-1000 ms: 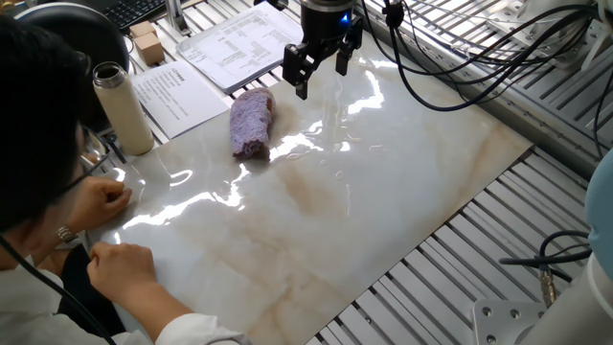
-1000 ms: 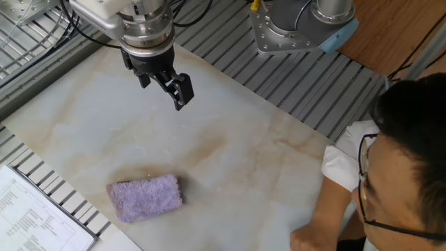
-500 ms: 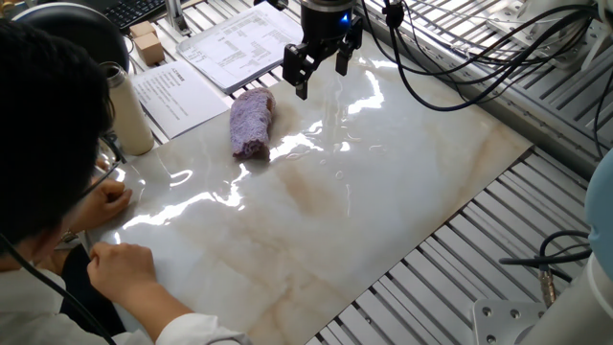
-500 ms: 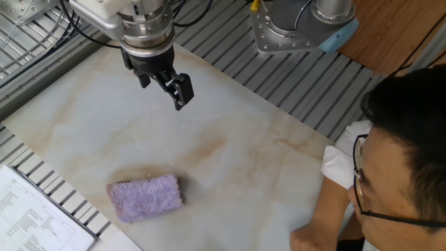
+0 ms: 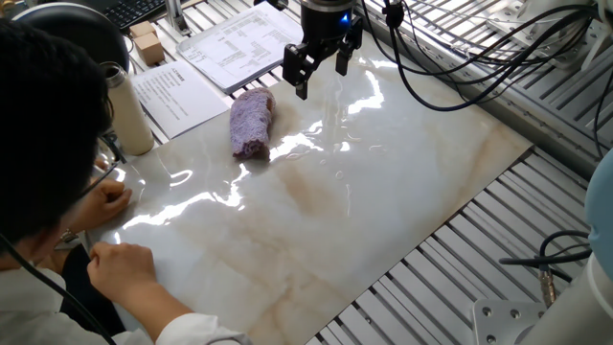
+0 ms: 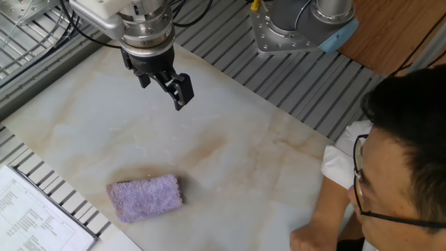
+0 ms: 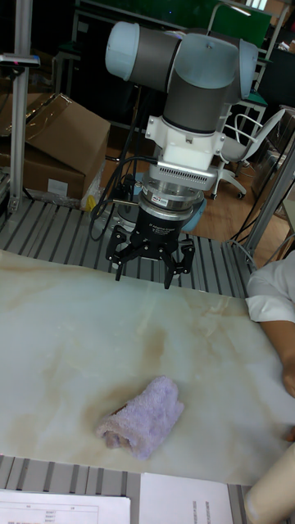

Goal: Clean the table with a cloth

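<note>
The lavender cloth (image 5: 251, 122) lies rolled up on the glossy marble table (image 5: 364, 211), near its far-left part. My gripper (image 5: 321, 77) hangs open and empty above the slab, a little to the right of and beyond the cloth, not touching it. From the other fixed view the cloth (image 6: 145, 197) sits flat near the table (image 6: 244, 167) edge, with the gripper (image 6: 162, 93) well above and behind it. In the tall fixed view the gripper (image 7: 147, 274) points down over the table (image 7: 49, 327), and the cloth (image 7: 143, 413) lies in front of it.
A person (image 5: 38, 144) sits at the left edge with hands (image 5: 120, 264) on the slab. A cream bottle (image 5: 123, 105) and printed paper sheets (image 5: 177, 96) lie beside the cloth. Cables (image 5: 460, 57) hang at the back right. A ribbed aluminium frame (image 5: 536, 220) surrounds the table.
The person's head has leaned further into view. The gripper and the cloth have not moved.
</note>
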